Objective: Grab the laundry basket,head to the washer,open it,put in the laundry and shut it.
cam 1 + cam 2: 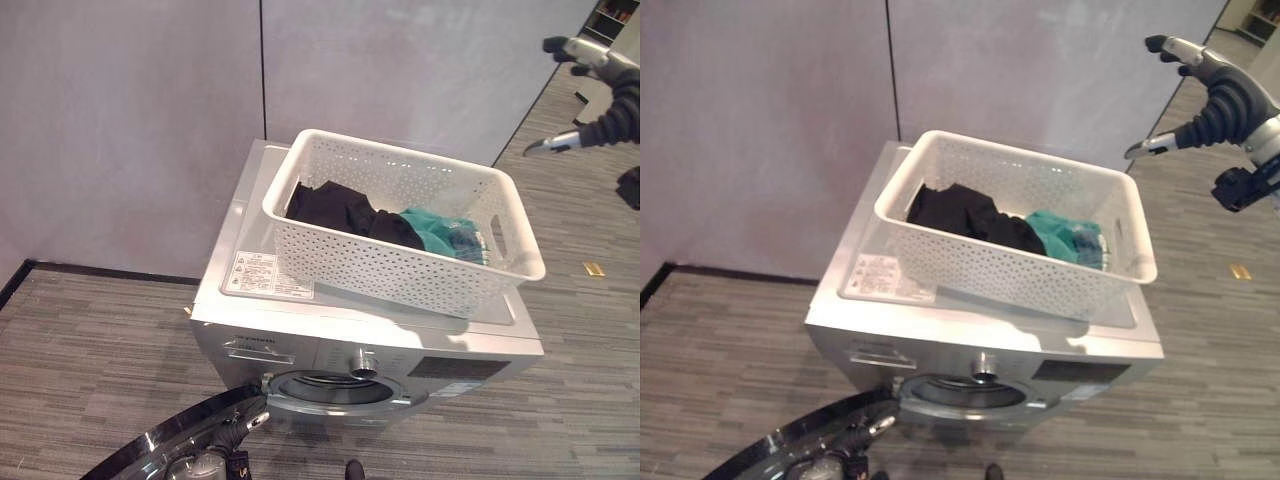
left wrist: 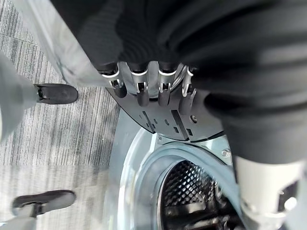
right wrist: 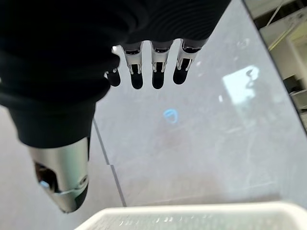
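A white perforated laundry basket point(image 1: 400, 275) sits on top of the silver front-loading washer point(image 1: 250, 225). Black clothing point(image 1: 335, 205) and a teal garment point(image 1: 435, 230) lie inside it. The washer's round door point(image 1: 170, 440) is swung open to the lower left, baring the drum point(image 2: 192, 191). My left hand point(image 1: 228, 438) is low at that door, its fingers point(image 2: 144, 91) lying fairly straight against the door's dark inner rim. My right hand point(image 1: 1225, 100) hangs raised above and to the right of the basket, its fingers point(image 3: 158, 72) spread and holding nothing.
Grey wall panels stand close behind the washer. Striped carpet runs around it, with free floor to the right. A small yellow item point(image 1: 594, 268) lies on the floor at the right. Shelving point(image 1: 612, 18) stands at the far upper right.
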Tool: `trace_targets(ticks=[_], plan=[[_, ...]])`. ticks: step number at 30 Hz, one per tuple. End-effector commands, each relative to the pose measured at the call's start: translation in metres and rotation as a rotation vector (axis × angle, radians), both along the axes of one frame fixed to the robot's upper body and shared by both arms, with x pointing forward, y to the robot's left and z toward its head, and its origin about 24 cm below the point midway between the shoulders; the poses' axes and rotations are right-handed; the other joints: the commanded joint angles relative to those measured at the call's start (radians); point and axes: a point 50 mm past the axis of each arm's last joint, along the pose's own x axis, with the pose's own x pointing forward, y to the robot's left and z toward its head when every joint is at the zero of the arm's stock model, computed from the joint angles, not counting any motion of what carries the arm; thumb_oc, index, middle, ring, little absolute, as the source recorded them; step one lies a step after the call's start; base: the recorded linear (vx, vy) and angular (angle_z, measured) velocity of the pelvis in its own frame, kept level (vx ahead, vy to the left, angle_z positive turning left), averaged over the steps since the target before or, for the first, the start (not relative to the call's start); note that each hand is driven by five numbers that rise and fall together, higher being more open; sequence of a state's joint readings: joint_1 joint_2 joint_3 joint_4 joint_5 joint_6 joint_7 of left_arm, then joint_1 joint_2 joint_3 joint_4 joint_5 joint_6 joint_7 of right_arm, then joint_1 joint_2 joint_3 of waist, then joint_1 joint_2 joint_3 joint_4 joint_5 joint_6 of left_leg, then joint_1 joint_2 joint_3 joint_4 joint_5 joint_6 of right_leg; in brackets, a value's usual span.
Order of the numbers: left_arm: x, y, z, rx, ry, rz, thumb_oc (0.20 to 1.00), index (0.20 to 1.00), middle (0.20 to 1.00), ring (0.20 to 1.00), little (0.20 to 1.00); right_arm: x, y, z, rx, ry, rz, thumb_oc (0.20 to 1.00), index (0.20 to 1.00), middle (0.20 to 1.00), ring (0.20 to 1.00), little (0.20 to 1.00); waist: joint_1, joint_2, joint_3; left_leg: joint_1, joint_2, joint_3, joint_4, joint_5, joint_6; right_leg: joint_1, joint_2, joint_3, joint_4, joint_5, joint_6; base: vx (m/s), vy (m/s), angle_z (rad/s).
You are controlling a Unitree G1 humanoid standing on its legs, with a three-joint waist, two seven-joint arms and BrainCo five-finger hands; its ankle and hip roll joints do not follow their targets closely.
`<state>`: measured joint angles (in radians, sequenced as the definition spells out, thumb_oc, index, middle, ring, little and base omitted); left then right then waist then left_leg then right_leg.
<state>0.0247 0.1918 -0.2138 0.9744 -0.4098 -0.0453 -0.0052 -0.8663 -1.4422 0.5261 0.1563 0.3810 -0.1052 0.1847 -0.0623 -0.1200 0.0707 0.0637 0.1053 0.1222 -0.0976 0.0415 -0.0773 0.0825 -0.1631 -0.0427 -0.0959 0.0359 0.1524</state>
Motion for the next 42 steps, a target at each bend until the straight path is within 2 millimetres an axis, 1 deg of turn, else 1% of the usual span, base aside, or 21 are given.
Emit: trace_targets(ticks=[1,4,7,8,10,12,13,15,19,20,21,22,24,28,32,33,35,36,40,41,42], plan=[[0.016,-0.003,0.006,-0.037,-0.071,-0.023,1.000,1.000,1.000,1.000,1.000,-0.003,-0.003,0.011,-0.045,0.049,0.005,1.000,1.000,1.000,1.000,1.000,0.045,-0.024,-0.039,0.045,0.067,0.018,0.043,-0.086,-0.024,-0.081,-0.025,-0.039,0.045,0.037,0.027,0.01,-0.001,0.10],[0.011,-0.005,0.003,-0.056,-0.053,-0.032,1.000,1.000,1.000,1.000,1.000,-0.004,-0.004,0.009,-0.102,0.095,0.001,1.000,1.000,1.000,1.000,1.000,0.045,-0.028,-0.039,0.042,0.069,0.013,0.036,-0.081,-0.027,-0.084,-0.024,-0.047,0.045,0.038,0.030,0.00,0.002,0.17],[0.007,-0.005,0.001,-0.065,-0.036,-0.040,1.000,1.000,1.000,1.000,1.000,0.000,-0.005,0.006,-0.120,0.125,-0.004,1.000,1.000,1.000,1.000,1.000,0.050,-0.032,-0.037,0.039,0.070,0.011,0.028,-0.077,-0.028,-0.089,-0.023,-0.052,0.044,0.040,0.031,-0.01,-0.002,0.06],[0.006,-0.004,0.000,-0.067,-0.029,-0.046,1.000,1.000,1.000,1.000,1.000,0.006,-0.007,-0.004,-0.159,0.175,-0.024,1.000,1.000,1.000,1.000,1.000,0.059,-0.039,-0.034,0.037,0.072,0.009,0.026,-0.075,-0.030,-0.089,-0.023,-0.058,0.041,0.041,0.031,0.00,0.000,0.00],[0.005,-0.006,0.000,-0.072,-0.028,-0.047,1.000,1.000,1.000,1.000,1.000,0.009,-0.008,-0.006,-0.178,0.195,-0.038,1.000,1.000,1.000,1.000,1.000,0.061,-0.037,-0.034,0.035,0.073,0.008,0.025,-0.075,-0.031,-0.089,-0.024,-0.063,0.041,0.041,0.031,0.00,0.000,0.02],[0.006,-0.007,0.000,-0.082,-0.027,-0.047,1.000,1.000,1.000,1.000,1.000,0.016,-0.013,-0.011,-0.200,0.210,-0.080,1.000,1.000,1.000,1.000,1.000,0.068,-0.037,-0.030,0.029,0.074,0.003,0.023,-0.072,-0.032,-0.091,-0.024,-0.070,0.038,0.042,0.032,-0.01,-0.003,0.04],[0.006,-0.009,-0.001,-0.085,-0.023,-0.051,1.000,1.000,1.000,1.000,1.000,0.021,-0.015,-0.016,-0.210,0.229,-0.098,1.000,1.000,1.000,1.000,1.000,0.073,-0.035,-0.022,0.022,0.075,-0.002,0.022,-0.067,-0.036,-0.093,-0.024,-0.077,0.035,0.042,0.031,-0.02,-0.008,0.06],[0.007,-0.010,-0.001,-0.087,-0.021,-0.051,1.000,1.000,1.000,1.000,1.000,0.024,-0.016,-0.018,-0.206,0.235,-0.109,1.000,1.000,1.000,1.000,1.000,0.077,-0.033,-0.014,0.013,0.074,-0.007,0.022,-0.063,-0.037,-0.096,-0.023,-0.083,0.032,0.042,0.031,-0.02,-0.008,0.08],[0.008,-0.013,-0.001,-0.088,-0.019,-0.069,1.000,1.000,1.000,1.000,1.000,0.034,-0.021,-0.032,-0.198,0.276,-0.148,1.000,1.000,1.000,1.000,1.000,0.089,-0.024,0.013,-0.017,0.075,-0.022,0.021,-0.051,-0.043,-0.110,-0.024,-0.098,0.027,0.043,0.028,-0.03,-0.011,0.09],[0.008,-0.013,-0.001,-0.088,-0.019,-0.069,1.000,1.000,1.000,1.000,1.000,0.034,-0.020,-0.032,-0.198,0.276,-0.148,1.000,1.000,1.000,1.000,1.000,0.089,-0.024,0.013,-0.017,0.075,-0.022,0.021,-0.051,-0.043,-0.111,-0.024,-0.098,0.027,0.043,0.028,-0.03,-0.008,0.11],[0.009,-0.013,-0.001,-0.088,-0.020,-0.071,1.000,1.000,1.000,1.000,1.000,0.036,-0.019,-0.035,-0.199,0.285,-0.144,1.000,1.000,1.000,1.000,1.000,0.090,-0.022,0.018,-0.022,0.077,-0.024,0.020,-0.049,-0.044,-0.113,-0.023,-0.102,0.027,0.042,0.027,-0.01,-0.013,0.10],[0.009,-0.015,-0.001,-0.089,-0.018,-0.074,1.000,1.000,1.000,1.000,1.000,0.040,-0.015,-0.043,-0.192,0.305,-0.135,1.000,1.000,1.000,1.000,1.000,0.095,-0.019,0.028,-0.031,0.079,-0.030,0.022,-0.045,-0.046,-0.117,-0.022,-0.106,0.027,0.040,0.025,-0.02,-0.019,0.10],[0.012,-0.016,-0.001,-0.089,-0.021,-0.074,1.000,1.000,1.000,1.000,1.000,0.046,-0.008,-0.049,-0.183,0.320,-0.118,1.000,1.000,1.000,1.000,1.000,0.101,-0.017,0.041,-0.042,0.083,-0.037,0.022,-0.039,-0.049,-0.122,-0.022,-0.117,0.029,0.040,0.022,-0.01,-0.022,0.10],[0.016,-0.019,0.001,-0.092,-0.035,-0.086,1.000,1.000,1.000,1.000,1.000,0.049,-0.001,-0.058,-0.195,0.358,-0.094,1.000,1.000,1.000,1.000,1.000,0.109,-0.018,0.057,-0.057,0.088,-0.047,0.025,-0.033,-0.053,-0.125,-0.019,-0.132,0.032,0.037,0.019,-0.01,-0.024,0.18],[0.020,-0.019,0.003,-0.088,-0.048,-0.096,1.000,1.000,1.000,1.000,1.000,0.055,0.005,-0.065,-0.251,0.399,-0.094,1.000,1.000,1.000,1.000,1.000,0.118,-0.020,0.074,-0.066,0.097,-0.055,0.025,-0.028,-0.057,-0.133,-0.014,-0.144,0.039,0.031,0.016,0.00,-0.020,0.05],[0.023,-0.018,0.005,-0.083,-0.057,-0.104,1.000,1.000,1.000,1.000,1.000,0.058,0.006,-0.069,-0.312,0.422,-0.111,1.000,1.000,1.000,1.000,1.000,0.126,-0.025,0.087,-0.076,0.105,-0.062,0.026,-0.024,-0.059,-0.137,-0.009,-0.151,0.042,0.027,0.012,0.00,-0.030,0.12],[0.026,-0.019,0.005,-0.083,-0.062,-0.106,1.000,1.000,1.000,1.000,1.000,0.059,0.005,-0.069,-0.334,0.427,-0.125,1.000,1.000,1.000,1.000,1.000,0.128,-0.027,0.092,-0.081,0.106,-0.064,0.026,-0.021,-0.060,-0.139,-0.007,-0.152,0.041,0.027,0.011,-0.02,-0.036,0.10],[0.031,-0.017,0.008,-0.076,-0.073,-0.103,1.000,1.000,1.000,1.000,1.000,0.061,0.008,-0.070,-0.412,0.431,-0.132,1.000,1.000,1.000,1.000,1.000,0.135,-0.035,0.104,-0.093,0.111,-0.068,0.026,-0.015,-0.064,-0.148,-0.001,-0.158,0.040,0.027,0.008,-0.02,-0.038,0.07],[0.035,-0.017,0.010,-0.075,-0.084,-0.102,1.000,1.000,1.000,1.000,1.000,0.060,0.012,-0.074,-0.454,0.453,-0.117,1.000,1.000,1.000,1.000,1.000,0.137,-0.040,0.115,-0.102,0.116,-0.073,0.026,-0.012,-0.066,-0.151,0.003,-0.163,0.040,0.026,0.006,-0.01,-0.009,0.01],[0.035,-0.017,0.010,-0.079,-0.086,-0.102,1.000,1.000,1.000,1.000,1.000,0.059,0.011,-0.077,-0.452,0.465,-0.117,0.504,0.504,0.504,0.504,0.504,0.137,-0.040,0.117,-0.103,0.117,-0.074,0.025,-0.011,-0.066,-0.151,0.004,-0.165,0.040,0.025,0.006,0.00,0.000,0.00],[0.035,-0.017,0.010,-0.079,-0.086,-0.102,1.000,1.000,1.000,1.000,1.000,0.059,0.011,-0.077,-0.452,0.465,-0.117,0.504,0.504,0.504,0.504,0.504,0.137,-0.040,0.117,-0.103,0.117,-0.074,0.025,-0.011,-0.066,-0.151,0.004,-0.165,0.040,0.025,0.006,0.00,0.000,0.00]])
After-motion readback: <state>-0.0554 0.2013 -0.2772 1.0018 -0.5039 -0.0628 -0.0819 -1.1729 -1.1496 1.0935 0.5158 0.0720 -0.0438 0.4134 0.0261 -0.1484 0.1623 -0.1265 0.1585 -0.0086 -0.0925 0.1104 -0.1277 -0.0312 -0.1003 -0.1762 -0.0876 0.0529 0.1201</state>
